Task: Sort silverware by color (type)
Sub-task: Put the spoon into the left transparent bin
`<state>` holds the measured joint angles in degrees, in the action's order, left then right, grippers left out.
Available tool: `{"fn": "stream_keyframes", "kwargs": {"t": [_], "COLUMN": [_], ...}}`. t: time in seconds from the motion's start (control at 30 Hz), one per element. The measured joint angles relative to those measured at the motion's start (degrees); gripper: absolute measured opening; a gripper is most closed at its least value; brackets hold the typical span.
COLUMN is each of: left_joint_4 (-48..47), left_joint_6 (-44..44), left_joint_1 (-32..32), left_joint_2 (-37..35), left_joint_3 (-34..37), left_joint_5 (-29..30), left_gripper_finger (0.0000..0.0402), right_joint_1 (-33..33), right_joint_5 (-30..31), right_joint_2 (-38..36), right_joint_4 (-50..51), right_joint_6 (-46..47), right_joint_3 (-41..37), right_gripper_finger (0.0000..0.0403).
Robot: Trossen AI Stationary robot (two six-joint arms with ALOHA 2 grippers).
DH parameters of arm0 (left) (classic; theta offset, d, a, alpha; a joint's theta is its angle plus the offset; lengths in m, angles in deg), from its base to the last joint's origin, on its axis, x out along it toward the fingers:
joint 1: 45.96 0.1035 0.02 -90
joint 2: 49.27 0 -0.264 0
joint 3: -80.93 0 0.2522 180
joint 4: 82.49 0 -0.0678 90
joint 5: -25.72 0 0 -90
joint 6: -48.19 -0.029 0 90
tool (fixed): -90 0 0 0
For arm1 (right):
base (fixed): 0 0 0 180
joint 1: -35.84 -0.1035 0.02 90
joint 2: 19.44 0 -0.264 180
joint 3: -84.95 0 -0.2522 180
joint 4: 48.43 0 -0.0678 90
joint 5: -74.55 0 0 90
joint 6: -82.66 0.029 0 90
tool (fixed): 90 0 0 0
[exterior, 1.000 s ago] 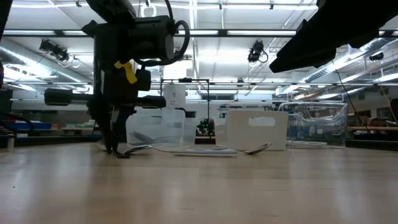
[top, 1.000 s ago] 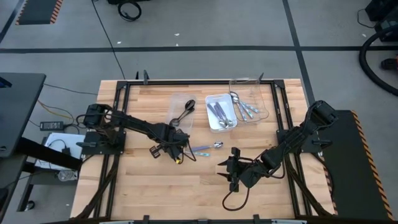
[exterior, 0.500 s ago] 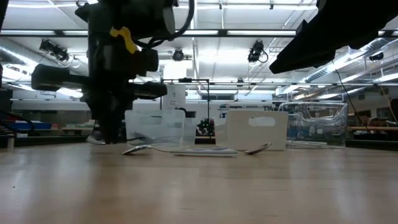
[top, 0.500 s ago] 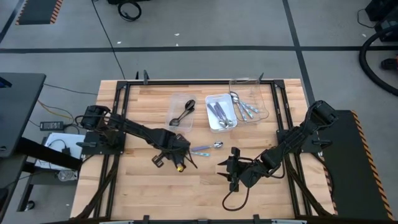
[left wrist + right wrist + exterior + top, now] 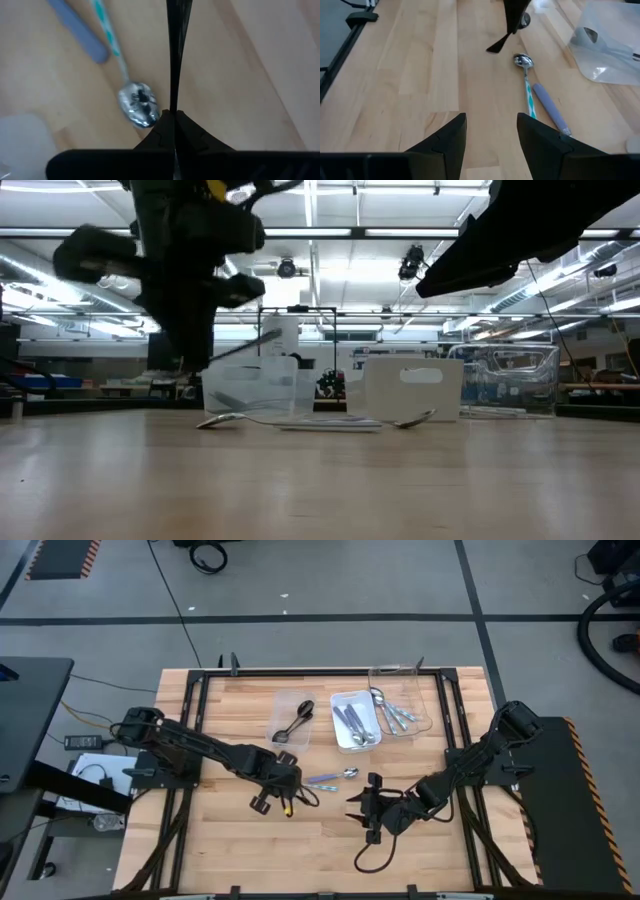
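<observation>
My left gripper (image 5: 288, 790) points down at the table's middle, shut on a thin black spoon (image 5: 176, 50). The spoon also shows in the right wrist view (image 5: 496, 46), off the wood. Beside it lie a teal-handled spoon (image 5: 139, 102) and a purple-handled spoon (image 5: 550, 112), flat on the table (image 5: 325, 780). My right gripper (image 5: 490, 142) is open and empty, low over the wood right of them (image 5: 365, 810). Black spoons (image 5: 297, 720) lie in a clear tray. My left gripper pinches the black spoon (image 5: 174, 106) between its two fingertips, coming from above. The spoon shows edge-on and sticks out past the fingertips. Which end the fingers have, I cannot tell. The spoon is lifted clear of the table, and its free end (image 5: 495, 47) slants out.
Three trays stand in a row at the far middle: a clear one (image 5: 283, 700), a white one (image 5: 340, 698) with purple-handled spoons, and a clear one (image 5: 425, 710) with teal-handled spoons. Bare wood lies along the near edge.
My left gripper has gone up from the table top with the black spoon, which is now lifted clear of the wood. The teal and purple spoons have stayed where they were.
</observation>
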<state>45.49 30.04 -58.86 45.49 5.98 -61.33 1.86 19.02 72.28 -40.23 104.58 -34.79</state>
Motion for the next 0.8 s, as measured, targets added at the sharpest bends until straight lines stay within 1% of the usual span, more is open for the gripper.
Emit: {"fn": "stream_keyframes", "kwargs": {"t": [0.13, 0.3, 0.4, 0.57, 0.63, 0.7, 0.8], "left_joint_4": [1.09, 5.34, 7.8, 13.1, 13.01, 16.42, 20.07], "left_joint_6": [5.1, 12.17, 14.46, 14.57, 14.2, 14.18, 14.28], "left_joint_1": [0.21, 1.53, 2.36, 2.69, 3.09, 4.6, 7.79], "left_joint_2": [-2.54, -5.61, -7.3, -9.18, -9.91, -9.98, -10.22], "left_joint_3": [0.0, -0.04, -0.02, -0.15, 0.02, -0.11, -0.02], "left_joint_5": [2.75, 7.09, 8.7, 12.38, 15.03, 17.21, 17.41], "left_gripper_finger": [0.0001, 0.0001, 0.0001, 0.0001, 0.0001, 0.0001, 0.0001], "right_joint_1": [0.45, 0.99, 1.16, 1.44, 1.51, 1.55, 1.53], "right_joint_5": [0.0, -0.03, -0.5, -1.1, -1.5, -1.5, -1.56], "right_joint_2": [0.0, 0.0, 0.0, 0.0, 0.0, 0.0, 0.0], "right_joint_4": [-0.32, -0.4, -0.8, -1.44, -1.75, -1.85, -2.26], "right_joint_6": [-1.33, -1.59, -2.23, -3.43, -3.68, -3.9, -3.94], "right_joint_3": [0.0, 0.0, 0.0, 0.0, 0.0, 0.0, 0.0], "right_gripper_finger": [0.0185, 0.0185, 0.0185, 0.0185, 0.0185, 0.0185, 0.0185]}}
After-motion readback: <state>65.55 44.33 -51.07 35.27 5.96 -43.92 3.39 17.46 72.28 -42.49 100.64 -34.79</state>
